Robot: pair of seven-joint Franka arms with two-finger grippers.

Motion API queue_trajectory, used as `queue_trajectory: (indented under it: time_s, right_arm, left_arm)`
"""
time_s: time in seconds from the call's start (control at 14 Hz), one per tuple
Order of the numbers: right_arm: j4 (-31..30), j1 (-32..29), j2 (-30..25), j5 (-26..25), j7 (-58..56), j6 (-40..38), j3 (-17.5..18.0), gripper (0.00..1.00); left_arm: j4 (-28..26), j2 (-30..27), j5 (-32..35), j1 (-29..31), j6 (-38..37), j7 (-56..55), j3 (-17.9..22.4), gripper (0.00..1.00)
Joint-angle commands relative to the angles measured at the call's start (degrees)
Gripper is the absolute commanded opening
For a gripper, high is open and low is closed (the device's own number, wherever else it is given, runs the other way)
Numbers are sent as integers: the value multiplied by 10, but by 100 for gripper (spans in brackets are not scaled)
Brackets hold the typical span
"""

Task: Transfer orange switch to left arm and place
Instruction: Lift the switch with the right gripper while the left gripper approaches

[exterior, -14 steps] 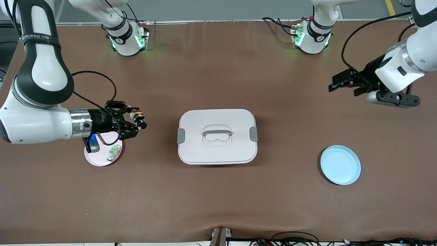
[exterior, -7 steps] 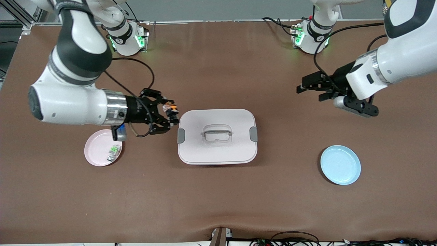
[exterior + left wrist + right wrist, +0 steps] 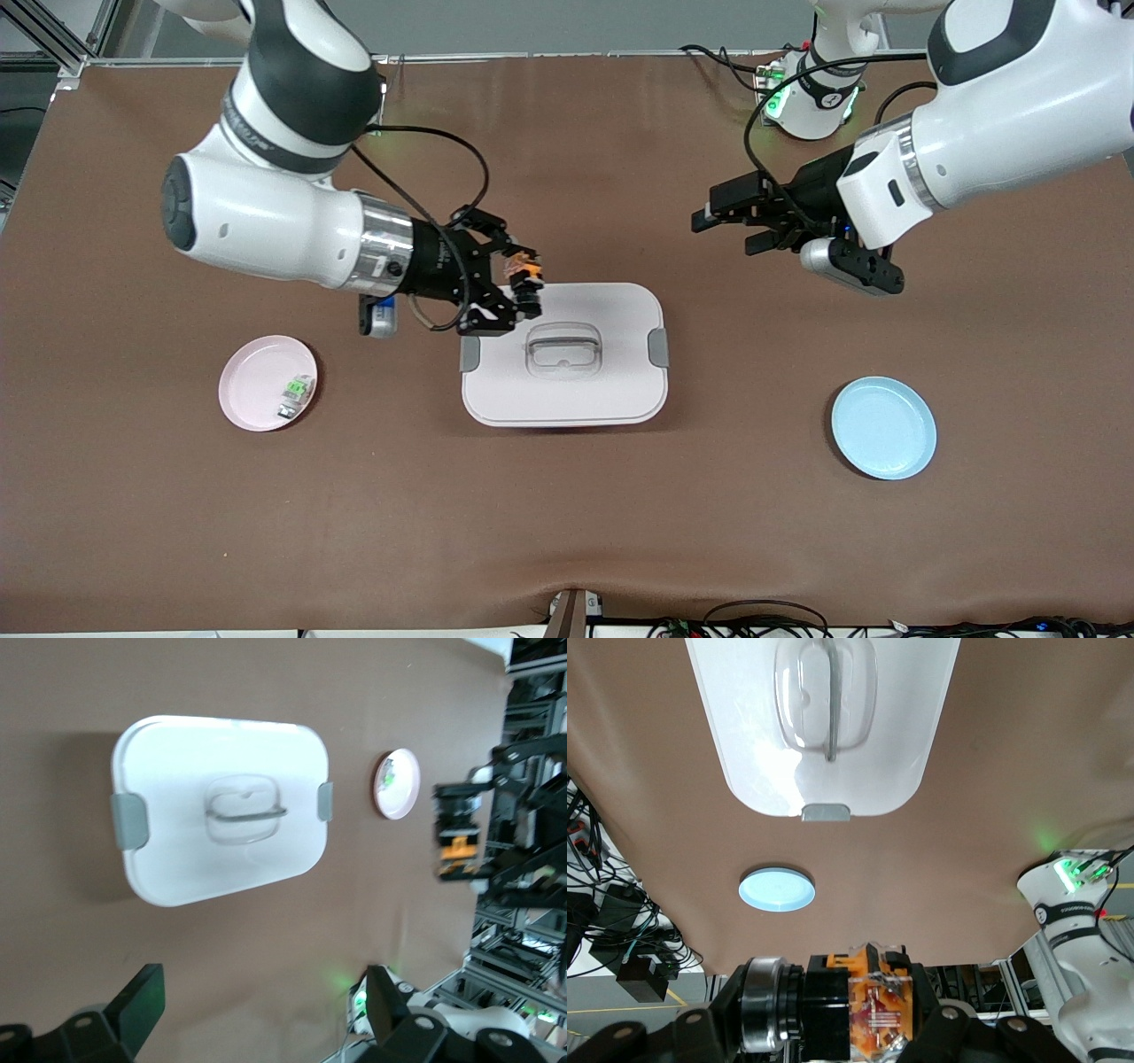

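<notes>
My right gripper (image 3: 523, 288) is shut on the orange switch (image 3: 524, 268) and holds it in the air over the corner of the white box (image 3: 567, 394) at the right arm's end. The right wrist view shows the switch (image 3: 873, 1010) clamped between the jaws, with the box lid (image 3: 824, 735) below. My left gripper (image 3: 716, 220) is open and empty, in the air over bare table beside the box toward the left arm's end. In the left wrist view its fingers (image 3: 133, 1005) stand wide apart, and the box (image 3: 221, 868) and the held switch (image 3: 458, 850) show farther off.
A pink plate (image 3: 257, 390) with a small green-and-clear component (image 3: 297, 392) lies toward the right arm's end. A blue plate (image 3: 883, 428) lies toward the left arm's end, nearer the front camera. The arm bases (image 3: 811, 97) stand along the table's top edge.
My right gripper has carried the switch from over the pink plate to over the box's corner. My left gripper has moved in toward the box, still open.
</notes>
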Motion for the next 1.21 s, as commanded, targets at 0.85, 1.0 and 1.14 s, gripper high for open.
queue_trajectory:
  time_s: [0.85,1.0,1.14]
  right_arm:
    - [79,87,56,9,122,104,-7,0]
    - [82,94,56,9,133,104,-8,0]
    - [83,101,56,9,141,108,-9,0]
  left_arm:
    - [13,29,-62,-40,80,-19,-7,79]
    - [13,31,-58,-45,81,-18,-6,75]
    - [13,36,-53,-46,90,-16,-6,72]
